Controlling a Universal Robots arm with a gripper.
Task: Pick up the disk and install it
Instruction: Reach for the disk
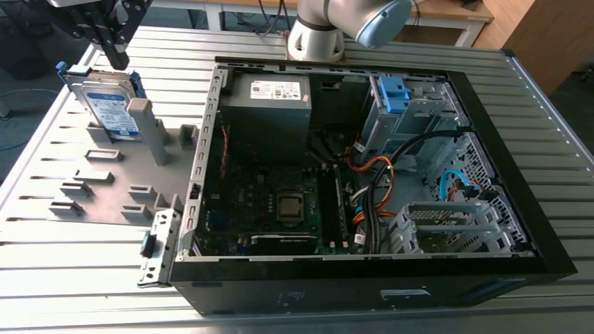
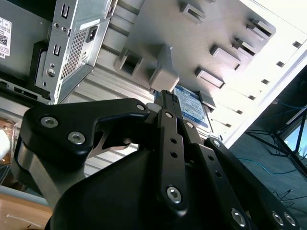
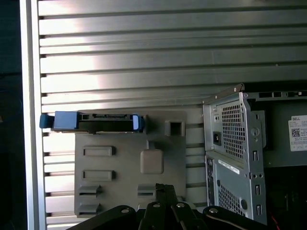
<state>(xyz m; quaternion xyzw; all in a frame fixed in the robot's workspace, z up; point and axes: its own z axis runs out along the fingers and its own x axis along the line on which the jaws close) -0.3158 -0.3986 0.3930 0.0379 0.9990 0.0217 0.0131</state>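
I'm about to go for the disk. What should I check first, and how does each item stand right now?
1. Disk stands on edge in the grey fixture: ok.
2. Gripper empty, close above the disk: ok.
3. Gripper open for the grasp: not ok, shut.
4. Gripper centred over the disk: cannot tell.
5. Computer case side open: ok.
6. Blue bracket inside ready for the disk: cannot tell.

The arm (image 1: 316, 38) is a pale silver-grey tube with a round column base. A light blue cap (image 1: 382, 24) rounds off the joint just beside that column. The gripper (image 1: 116, 59) is matt black throughout, with flat, angular linkage bars (image 2: 86, 120) behind slim fingers (image 2: 169, 124). In the second wrist view, bright silver screws (image 2: 76, 138) dot those bars, and small holes run along one finger.
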